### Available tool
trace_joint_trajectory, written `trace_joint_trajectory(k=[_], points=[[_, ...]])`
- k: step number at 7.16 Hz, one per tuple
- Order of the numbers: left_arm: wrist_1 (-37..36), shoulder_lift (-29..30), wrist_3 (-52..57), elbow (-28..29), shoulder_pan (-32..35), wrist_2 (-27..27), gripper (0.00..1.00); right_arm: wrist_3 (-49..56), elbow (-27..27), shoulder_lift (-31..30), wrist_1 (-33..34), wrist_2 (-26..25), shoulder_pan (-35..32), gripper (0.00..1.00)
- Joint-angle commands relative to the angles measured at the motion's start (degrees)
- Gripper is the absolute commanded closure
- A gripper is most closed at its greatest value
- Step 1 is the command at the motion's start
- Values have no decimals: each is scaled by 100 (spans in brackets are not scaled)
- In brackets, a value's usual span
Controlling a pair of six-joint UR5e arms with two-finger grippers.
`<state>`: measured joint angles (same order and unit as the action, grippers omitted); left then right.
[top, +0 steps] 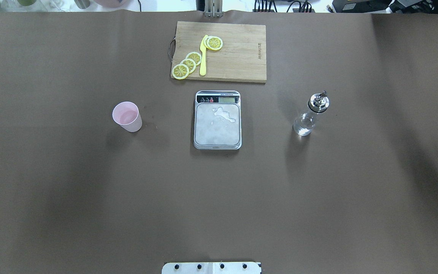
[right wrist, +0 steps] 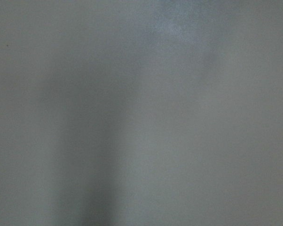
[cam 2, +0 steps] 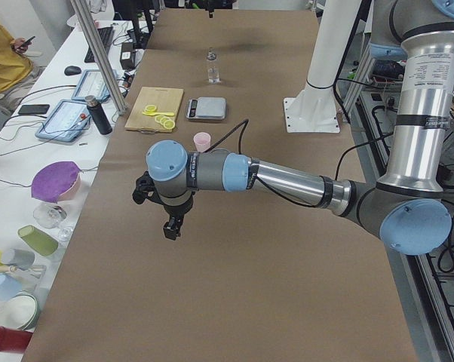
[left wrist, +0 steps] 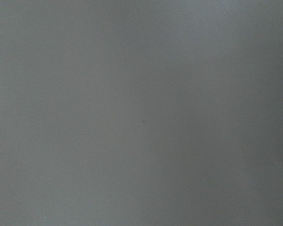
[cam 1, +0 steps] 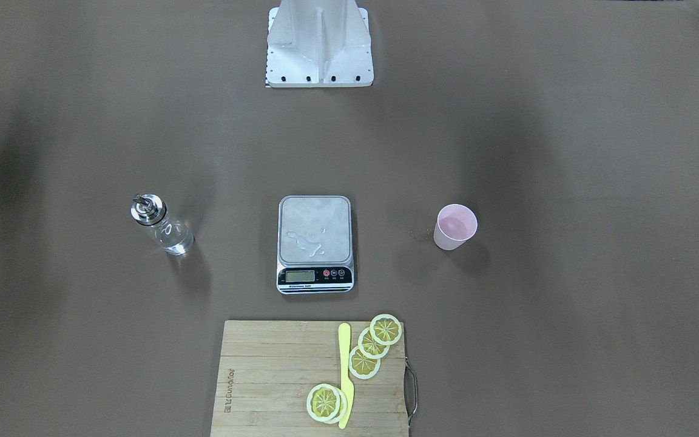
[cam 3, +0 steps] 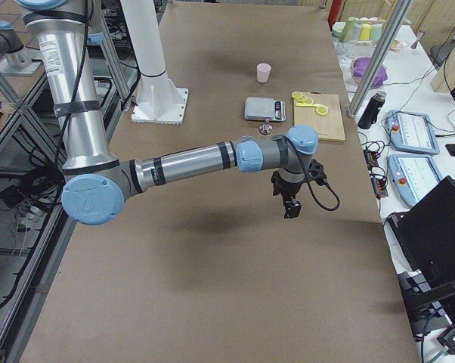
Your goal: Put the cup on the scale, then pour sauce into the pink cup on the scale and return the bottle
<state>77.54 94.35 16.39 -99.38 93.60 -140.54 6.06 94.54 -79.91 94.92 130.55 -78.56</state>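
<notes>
1. Fingers of the left gripper [cam 2: 170,229] point down above the bare near end of the table [top: 219,209], holding nothing; how wide they stand I cannot tell.
2. The right gripper [cam 3: 292,209] hangs the same way over the other end, also empty, its gap too small to judge.
3. The pink cup [top: 127,116] stands upright on the table on the robot's left, well apart from the scale [top: 217,121].
4. The scale carries only a small puddle of clear liquid [top: 224,114] on its steel plate.
5. The bottle [top: 312,114] stands upright on the robot's right, well apart from the scale, with liquid in its lower part.
6. Beyond the scale lies a cutting board [top: 242,57] with lemon slices [top: 188,64] and a yellow knife [top: 203,57].
</notes>
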Motion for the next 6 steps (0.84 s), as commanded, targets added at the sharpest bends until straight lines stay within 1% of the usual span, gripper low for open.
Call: trace_joint_trajectory(k=[1, 2, 3, 4, 6], points=[[111, -109, -74, -89, -17, 9, 2, 0, 3, -7, 0, 40, 16, 0], [139, -32, -153, -142, -35, 9, 2, 0, 3, 2, 0, 41, 16, 0], [87, 143, -519, -212, -165, 17, 2, 0, 11, 2, 0, 49, 16, 0], [60, 319, -940, -404, -671, 18, 1, 0, -6, 11, 0, 58, 16, 0], [60, 1012, -2352, -415, -1349, -17, 1, 0, 20, 28, 0, 76, 16, 0]])
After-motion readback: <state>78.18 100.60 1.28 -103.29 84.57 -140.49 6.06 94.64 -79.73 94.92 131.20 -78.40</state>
